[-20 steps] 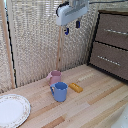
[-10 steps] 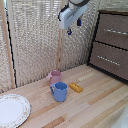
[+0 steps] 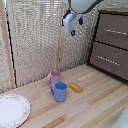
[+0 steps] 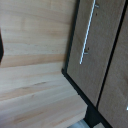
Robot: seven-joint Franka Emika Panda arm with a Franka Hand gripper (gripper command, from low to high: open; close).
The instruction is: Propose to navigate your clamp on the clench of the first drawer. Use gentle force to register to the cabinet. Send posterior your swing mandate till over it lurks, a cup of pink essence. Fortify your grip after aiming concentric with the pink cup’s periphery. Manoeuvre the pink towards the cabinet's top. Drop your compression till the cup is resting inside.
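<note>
Currently the clamp point(image 3: 73, 26) hangs high in the upper middle of the exterior view, well above the table point(image 3: 95, 105) and short of the cabinet point(image 3: 112, 42), which fills the upper right of that frame. Its two dark-blue fingers point(image 3: 79, 21) show only as small blurred tips, but they are spread wide apart; nothing appears to be held. The wrist view looks down on pale wood and a corner of the cabinet, with a handle point(image 4: 88, 34) running as a slim silver bar across a dark drawer point(image 4: 92, 55); which drawer that is cannot be settled from this view. The pink cup point(image 3: 54, 77) stands upright on the table at centre-left of the exterior view, just behind and touching or nearly touching a blue mug point(image 3: 60, 91), with a small orange block point(image 3: 76, 87) near them and a plate point(image 3: 12, 110) at lower left. Judging by its look, the cup is a rigid, light ceramic or plastic mug, smooth enough to slip and liable to chip if dropped. Its handle side is not clear. The rim wall looks like the best hold, one finger inside and one outside, on the side away from the blue mug, since the neighbour crowds the front.
</note>
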